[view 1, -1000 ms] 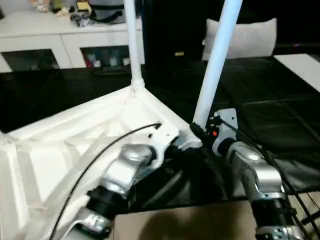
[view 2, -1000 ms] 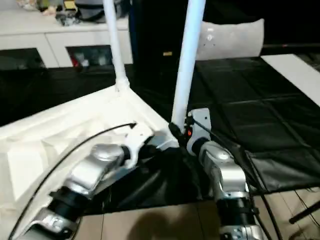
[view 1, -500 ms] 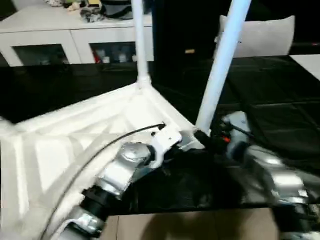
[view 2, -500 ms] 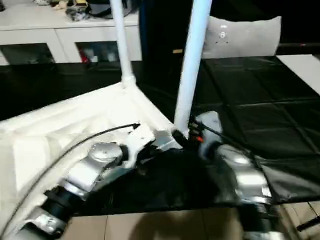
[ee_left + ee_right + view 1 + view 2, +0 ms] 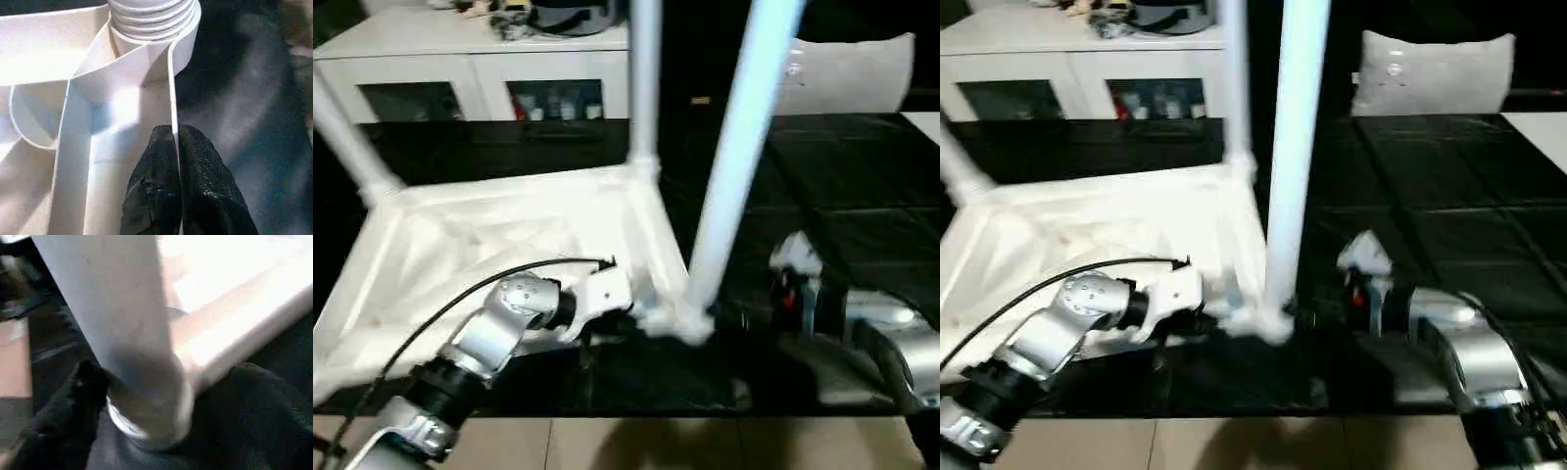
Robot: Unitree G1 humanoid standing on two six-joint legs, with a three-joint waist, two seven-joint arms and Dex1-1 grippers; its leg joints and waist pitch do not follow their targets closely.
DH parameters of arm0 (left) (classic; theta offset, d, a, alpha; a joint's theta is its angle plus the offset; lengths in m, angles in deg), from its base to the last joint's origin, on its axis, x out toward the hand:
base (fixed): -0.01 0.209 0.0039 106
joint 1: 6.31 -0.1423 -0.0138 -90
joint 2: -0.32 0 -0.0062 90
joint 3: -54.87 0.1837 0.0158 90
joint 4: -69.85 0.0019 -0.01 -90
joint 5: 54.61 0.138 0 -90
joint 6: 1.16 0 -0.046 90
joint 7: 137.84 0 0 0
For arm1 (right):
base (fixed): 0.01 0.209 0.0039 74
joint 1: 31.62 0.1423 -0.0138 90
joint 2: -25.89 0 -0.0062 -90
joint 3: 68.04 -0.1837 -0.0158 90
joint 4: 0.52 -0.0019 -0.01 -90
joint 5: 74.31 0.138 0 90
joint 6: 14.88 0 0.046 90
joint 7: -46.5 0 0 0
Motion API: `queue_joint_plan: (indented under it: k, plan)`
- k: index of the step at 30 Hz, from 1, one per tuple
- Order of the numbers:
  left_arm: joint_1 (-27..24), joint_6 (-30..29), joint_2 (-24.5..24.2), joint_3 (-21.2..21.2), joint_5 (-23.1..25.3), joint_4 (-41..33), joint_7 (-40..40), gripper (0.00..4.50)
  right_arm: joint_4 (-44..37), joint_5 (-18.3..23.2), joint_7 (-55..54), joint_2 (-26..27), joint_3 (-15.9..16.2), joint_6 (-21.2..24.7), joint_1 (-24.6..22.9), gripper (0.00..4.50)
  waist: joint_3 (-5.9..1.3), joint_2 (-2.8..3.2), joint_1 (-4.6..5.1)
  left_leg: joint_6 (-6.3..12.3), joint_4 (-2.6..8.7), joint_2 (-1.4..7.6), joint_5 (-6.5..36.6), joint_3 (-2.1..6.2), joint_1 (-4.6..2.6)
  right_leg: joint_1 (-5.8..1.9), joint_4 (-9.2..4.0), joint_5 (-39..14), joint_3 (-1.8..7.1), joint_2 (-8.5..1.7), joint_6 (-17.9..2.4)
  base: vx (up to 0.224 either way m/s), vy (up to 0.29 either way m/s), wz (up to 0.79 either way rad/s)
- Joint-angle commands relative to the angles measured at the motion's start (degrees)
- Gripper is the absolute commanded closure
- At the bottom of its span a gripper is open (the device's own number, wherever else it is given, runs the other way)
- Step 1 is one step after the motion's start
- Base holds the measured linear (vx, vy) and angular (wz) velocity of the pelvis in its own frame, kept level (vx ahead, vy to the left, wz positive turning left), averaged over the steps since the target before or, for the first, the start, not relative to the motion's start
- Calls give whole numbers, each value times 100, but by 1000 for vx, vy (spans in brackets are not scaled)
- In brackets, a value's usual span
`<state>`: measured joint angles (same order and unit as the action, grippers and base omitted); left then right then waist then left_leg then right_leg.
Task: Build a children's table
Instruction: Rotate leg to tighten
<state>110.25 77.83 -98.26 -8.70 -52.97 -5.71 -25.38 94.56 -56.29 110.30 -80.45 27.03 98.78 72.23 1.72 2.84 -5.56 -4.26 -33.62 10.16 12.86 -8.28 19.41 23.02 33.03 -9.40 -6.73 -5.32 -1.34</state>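
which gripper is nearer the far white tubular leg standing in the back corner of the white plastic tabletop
Left. The left gripper is clamped on the white plastic tabletop's near rim wall, on that leg's side. The right gripper sits beyond the near leg, farther away.

White ribbed tabletop (image 5: pixel 509 235), white legs (image 5: pixel 739 157), black quilted mat (image 5: pixel 842 186), grey pillow (image 5: pixel 852 73), white cabinet (image 5: pixel 460 59)
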Motion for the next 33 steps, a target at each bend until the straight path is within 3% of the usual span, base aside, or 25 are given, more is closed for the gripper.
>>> queue_joint_plan:
  k: [1,7,16,20,26,29,32,33]
  plan:
    - [-11,137,-52,418,51,-43,-391,450,-131,104,151,-93,76,24,74,56,-276,-78,-9,580,390,285,659,6,81,-362,-361,-1526,326,-366,-1020,0,0,0]
    - [55,245,-88,492,46,-3,-622,450,-201,171,426,-90,260,130,71,101,-274,-88,-74,482,394,279,702,-5,73,-358,-389,-1801,333,-375,-915,0,0,0]
    - [34,172,-20,446,-61,-35,-705,450,-326,247,626,-92,468,278,-51,187,-291,-86,-105,480,379,279,554,-4,85,-369,-348,-1520,331,-368,-977,0,0,0]
    - [-16,128,-48,457,-56,-82,-732,450,-409,263,614,-62,502,321,-138,198,-283,-96,-108,439,388,271,629,-3,83,-370,-376,-1749,329,-368,-873,0,0,0]
    - [-87,-97,-13,380,-79,-146,-601,450,-525,332,477,7,486,408,-241,207,-290,-107,-104,463,379,269,522,-5,87,-378,-352,-1586,334,-372,-918,0,0,0]
    - [-147,-757,355,38,-212,-276,109,450,-514,162,-403,459,398,566,-257,213,-265,-110,-74,373,401,274,579,-2,89,-369,-368,-1773,336,-373,-871,0,0,0]
    - [-118,-1470,841,-339,-170,-225,1074,450,-229,-127,-1890,1278,133,796,-96,222,-226,-117,1,193,429,211,917,1,75,-370,-478,-2616,285,-359,-572,0,0,0]
    - [-117,-1485,851,-346,-165,-222,1098,450,-222,-134,-1925,1297,126,799,-92,222,-222,-116,39,148,429,207,952,-5,67,-351,-494,-2710,292,-348,-522,0,0,0]
